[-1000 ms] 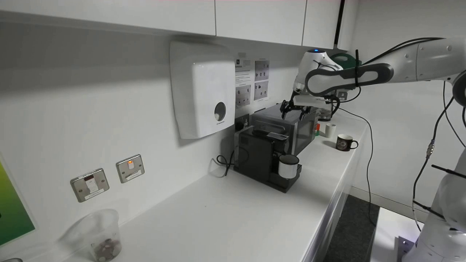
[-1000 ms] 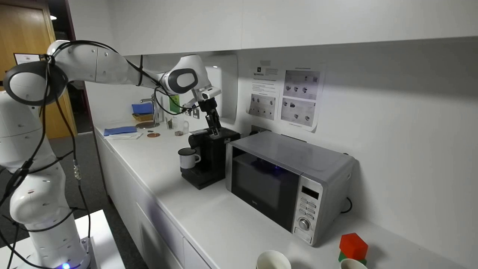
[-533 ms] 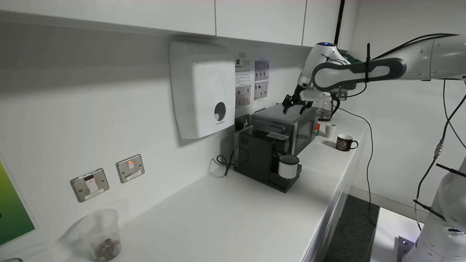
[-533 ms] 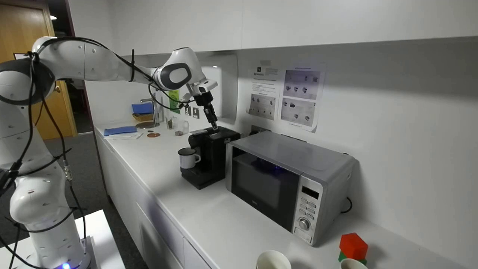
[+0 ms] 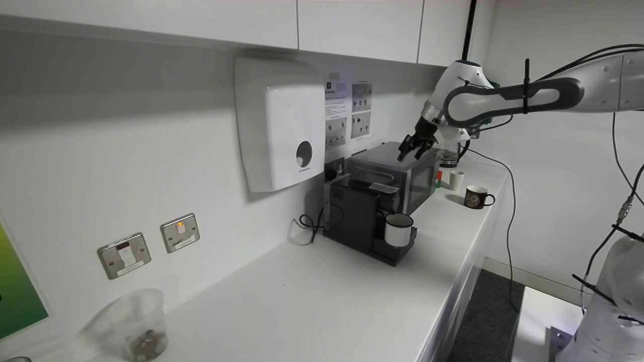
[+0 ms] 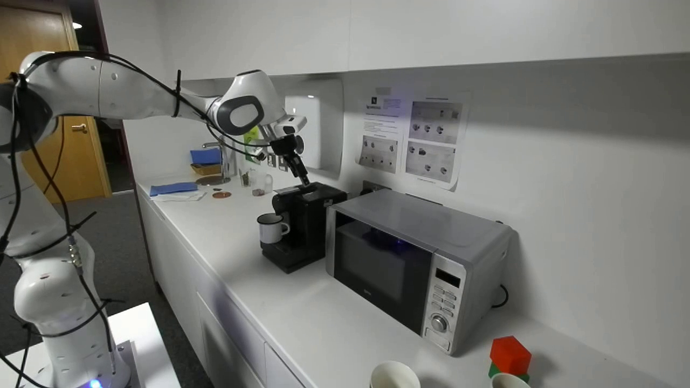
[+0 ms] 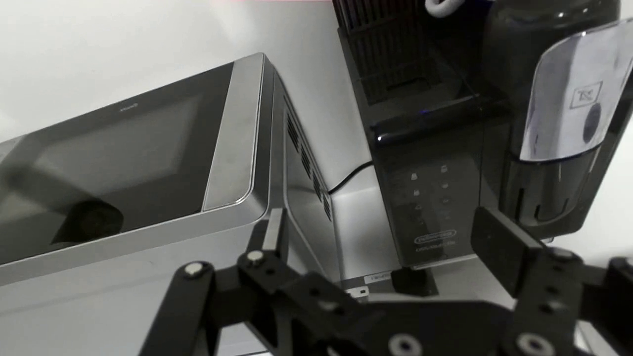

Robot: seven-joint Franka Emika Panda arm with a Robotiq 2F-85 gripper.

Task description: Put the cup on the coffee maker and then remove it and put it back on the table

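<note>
The cup [image 5: 398, 234], white with a dark rim, stands upright on the drip tray of the black coffee maker [image 5: 352, 216] in both exterior views. Only a bit of its white handle [image 7: 443, 6] shows at the top of the wrist view. Under the machine runs the white table [image 6: 259, 291]. My gripper [image 5: 409, 157] hangs open above and apart from the cup, over the area of the machine's top. In the wrist view the fingers [image 7: 499, 244] stand wide apart with nothing between them, and the coffee maker's top [image 7: 435, 198] lies beyond.
A silver microwave [image 6: 388, 258] sits right beside the coffee maker. On the wall hangs a white dispenser [image 5: 282, 125], with cabinets [image 5: 151, 20] overhead. Further along the counter are a dark mug [image 5: 474, 197], a white cup [image 5: 456, 180] and a red block [image 6: 510, 355]. A clear container [image 5: 146, 322] stands nearer.
The arm has drawn back toward its base and the gripper has tilted, its tips still over the machine area. The jaws stay open. Cup and coffee maker have not moved.
</note>
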